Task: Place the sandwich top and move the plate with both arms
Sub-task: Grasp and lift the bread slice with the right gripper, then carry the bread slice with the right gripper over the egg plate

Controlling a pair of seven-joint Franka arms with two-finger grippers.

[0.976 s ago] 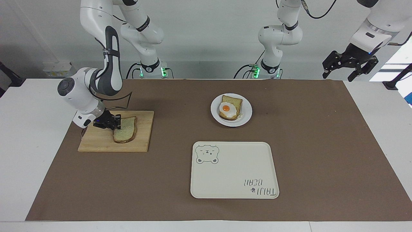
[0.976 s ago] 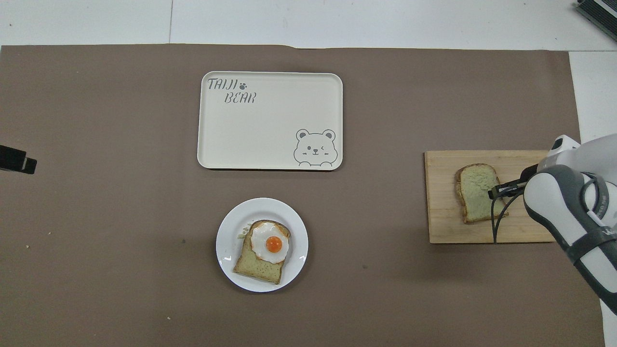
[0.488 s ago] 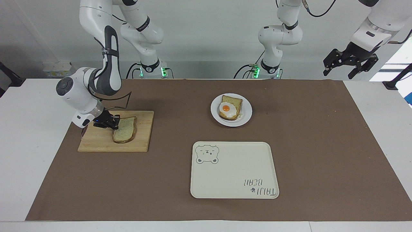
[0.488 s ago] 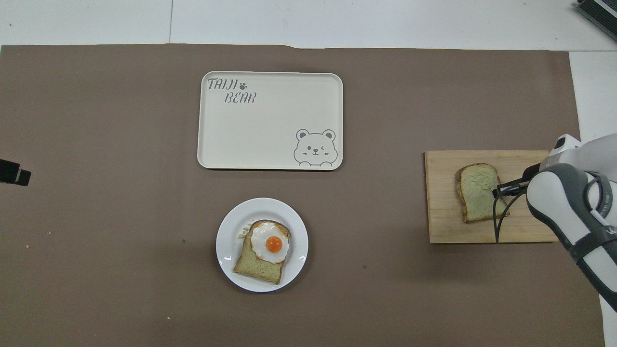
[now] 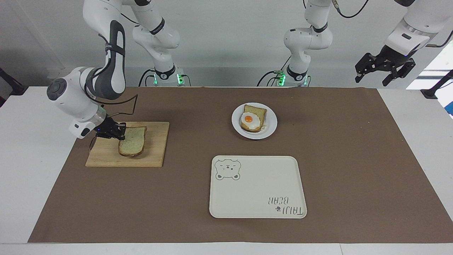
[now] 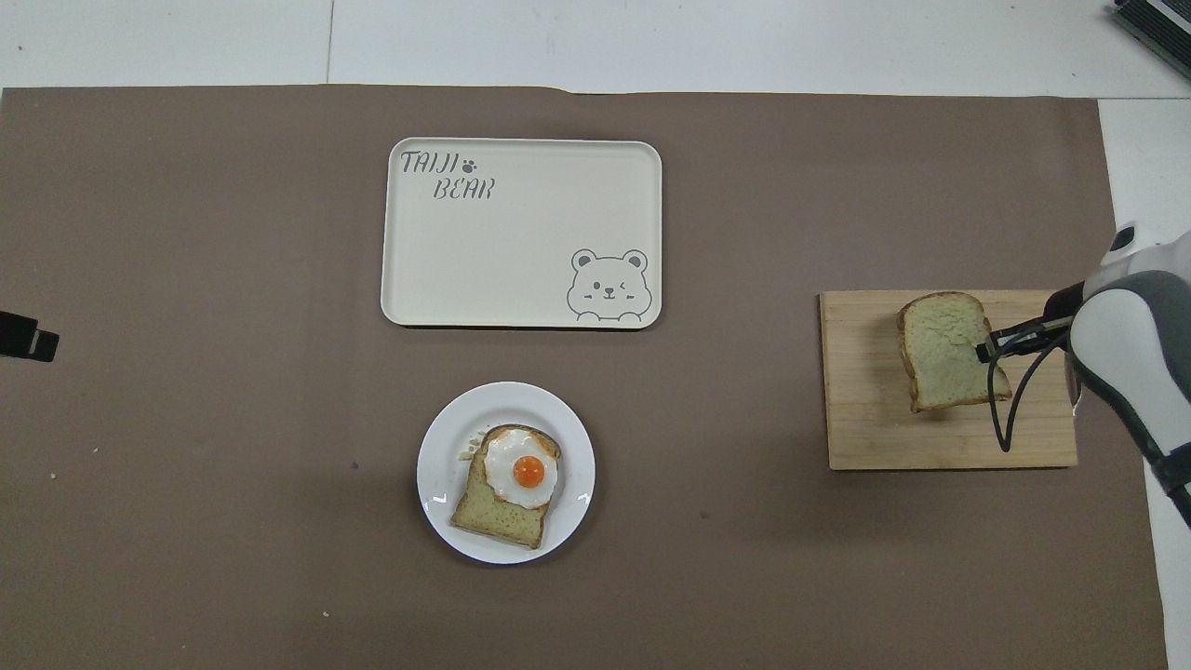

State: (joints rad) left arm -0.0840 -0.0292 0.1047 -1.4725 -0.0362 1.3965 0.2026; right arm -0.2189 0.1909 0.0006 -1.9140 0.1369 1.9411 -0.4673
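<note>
The sandwich top (image 5: 132,142) (image 6: 949,350), a plain tan bread slice with a brown crust, hangs tilted just above the wooden board (image 5: 152,150) (image 6: 861,419). My right gripper (image 5: 119,134) (image 6: 988,350) is shut on the slice's edge. The round white plate (image 5: 270,124) (image 6: 437,465) sits mid-table and carries a toasted slice with a fried egg (image 5: 249,119) (image 6: 526,470). My left gripper (image 5: 385,67) waits high over the left arm's end of the table, open and holding nothing; only its tip (image 6: 23,335) shows in the overhead view.
A cream rectangular tray with a bear drawing (image 5: 258,191) (image 6: 521,279) lies farther from the robots than the plate. A brown mat (image 5: 354,159) covers the table under everything.
My right gripper has closed on the bread slice, lifted it off the board and drawn it toward the right arm's end. The left arm has hardly moved.
</note>
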